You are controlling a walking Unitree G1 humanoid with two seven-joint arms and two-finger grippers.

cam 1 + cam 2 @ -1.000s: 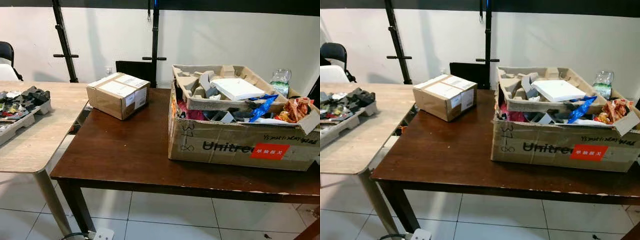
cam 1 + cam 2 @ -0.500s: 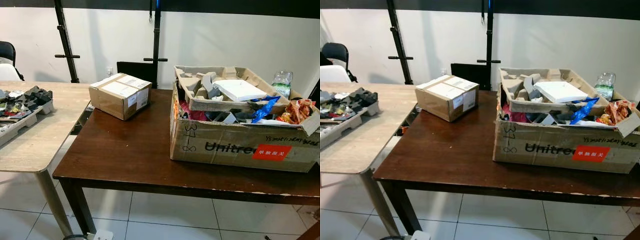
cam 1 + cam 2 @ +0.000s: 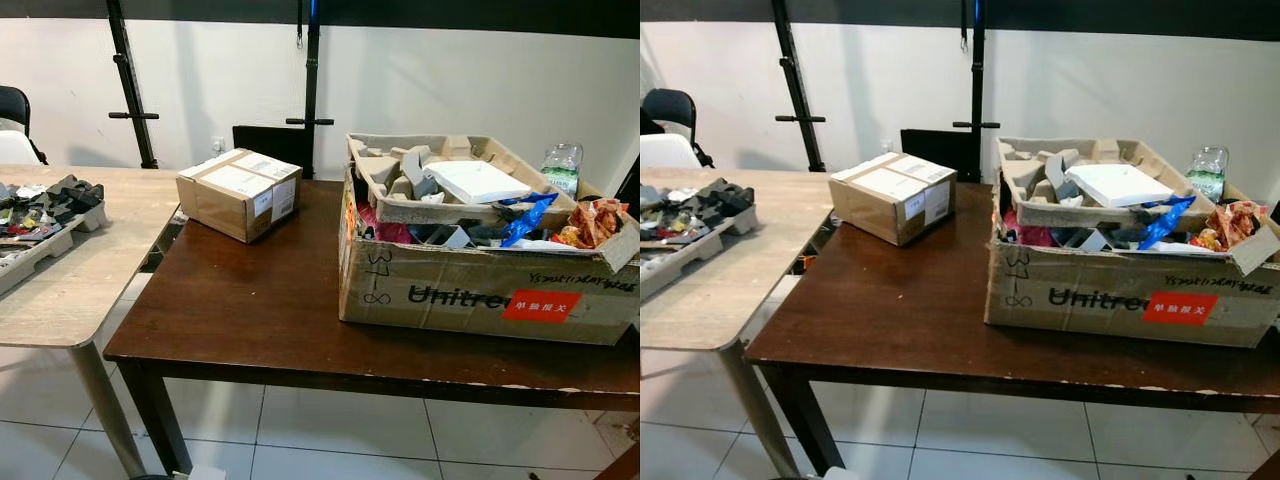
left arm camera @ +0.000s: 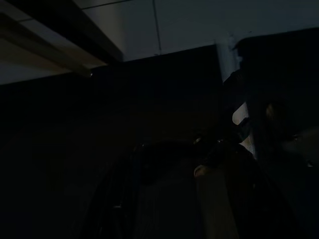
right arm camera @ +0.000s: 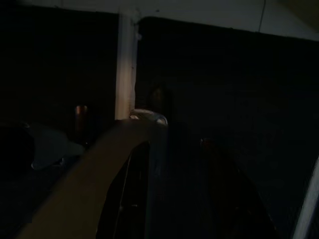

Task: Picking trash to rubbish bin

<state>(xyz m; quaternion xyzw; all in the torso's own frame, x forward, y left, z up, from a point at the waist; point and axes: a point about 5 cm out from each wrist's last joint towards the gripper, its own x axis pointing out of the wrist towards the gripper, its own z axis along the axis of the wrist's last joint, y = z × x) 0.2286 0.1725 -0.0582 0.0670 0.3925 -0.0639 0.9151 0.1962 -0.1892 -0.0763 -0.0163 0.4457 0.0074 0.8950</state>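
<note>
A large open cardboard box [image 3: 480, 290] printed "Unitree" stands on the right half of a dark brown table [image 3: 250, 300]. It is heaped with trash: a grey pulp tray [image 3: 385, 175], a flat white piece [image 3: 475, 180], a blue wrapper [image 3: 522, 215] and an orange-red wrapper [image 3: 590, 222]. A clear plastic bottle [image 3: 562, 165] stands in it at the back right. A small sealed carton [image 3: 238, 192] sits at the table's far left corner. Both arms hang idle in the shade, and their wrist views are very dark; a pale upright leg [image 5: 125, 64] can be made out.
A light wooden table [image 3: 90, 270] adjoins on the left and carries a grey tray [image 3: 40, 225] of mixed scraps. Black metal stands [image 3: 125, 80] rise against the white wall. A dark chair [image 3: 12, 105] is at the far left. White tiled floor lies below.
The whole picture has shifted slightly, so the camera moved. Nothing on the tables has changed place.
</note>
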